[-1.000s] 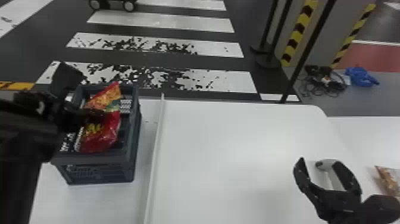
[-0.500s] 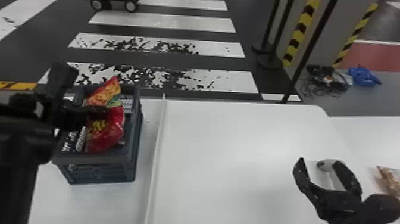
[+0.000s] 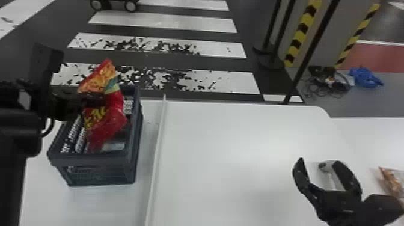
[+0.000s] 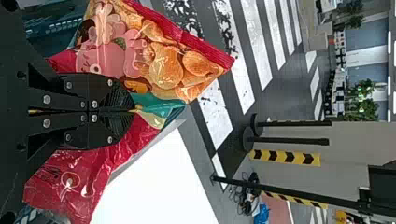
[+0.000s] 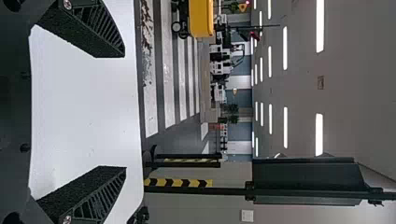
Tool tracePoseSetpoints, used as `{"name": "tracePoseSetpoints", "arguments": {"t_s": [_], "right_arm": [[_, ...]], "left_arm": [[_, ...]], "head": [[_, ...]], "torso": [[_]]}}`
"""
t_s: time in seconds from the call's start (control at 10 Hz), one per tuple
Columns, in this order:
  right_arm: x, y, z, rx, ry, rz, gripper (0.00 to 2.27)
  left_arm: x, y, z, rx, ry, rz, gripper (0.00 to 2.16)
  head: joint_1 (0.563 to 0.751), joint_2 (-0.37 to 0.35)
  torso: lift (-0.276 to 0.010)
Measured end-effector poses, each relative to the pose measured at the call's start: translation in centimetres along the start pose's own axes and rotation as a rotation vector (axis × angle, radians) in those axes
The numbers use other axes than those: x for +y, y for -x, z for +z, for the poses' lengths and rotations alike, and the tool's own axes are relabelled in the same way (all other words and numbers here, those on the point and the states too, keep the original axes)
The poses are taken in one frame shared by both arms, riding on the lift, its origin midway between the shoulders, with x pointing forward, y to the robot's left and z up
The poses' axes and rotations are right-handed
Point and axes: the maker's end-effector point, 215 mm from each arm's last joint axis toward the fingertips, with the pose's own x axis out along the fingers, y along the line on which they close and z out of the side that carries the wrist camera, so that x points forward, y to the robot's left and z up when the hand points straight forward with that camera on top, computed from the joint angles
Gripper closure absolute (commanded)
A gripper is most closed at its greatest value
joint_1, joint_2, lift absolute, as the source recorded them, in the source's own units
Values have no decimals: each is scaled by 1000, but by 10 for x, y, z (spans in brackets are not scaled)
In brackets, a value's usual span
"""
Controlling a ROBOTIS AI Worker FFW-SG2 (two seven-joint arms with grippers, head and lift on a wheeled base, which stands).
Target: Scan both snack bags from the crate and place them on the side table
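Recording the left gripper (image 3: 99, 99) clamped on the red bag (image 3: 106, 127), over the crate (image 3: 90, 161); we cannot tell whether the bag's lower end clears the rim. We see a pale ridge (image 3: 156, 150) right of the crate (narrow gap between). Beyond it, white table (image 3: 240, 144) stretches to the right gripper (image 3: 320, 162), fingers released, spread. A packet (image 3: 392, 181) lies farther right.

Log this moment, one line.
left hand: shut on red snack bag at crate | right hand: open over white table | other bag: far right
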Motion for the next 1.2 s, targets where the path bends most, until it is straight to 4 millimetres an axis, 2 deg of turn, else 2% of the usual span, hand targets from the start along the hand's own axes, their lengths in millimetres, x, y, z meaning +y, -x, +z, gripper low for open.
{"name": "tracePoseSetpoints", "arguments": {"t_s": [0.3, 0.8, 1.2], "right_arm": [[0, 0, -1, 1, -1, -1, 63], [-2, 1, -2, 4, -2, -6, 63], [-2, 2, -2, 5, -2, -7, 63]], "left_arm": [[-8, 19, 30, -53, 8, 1, 2142], [-29, 52, 97, -173, 46, 4, 2142], [-54, 61, 129, -224, 41, 13, 2142]], "head": [[695, -118], [695, -146], [695, -174]], "torso": [[-98], [-98], [-98]]}}
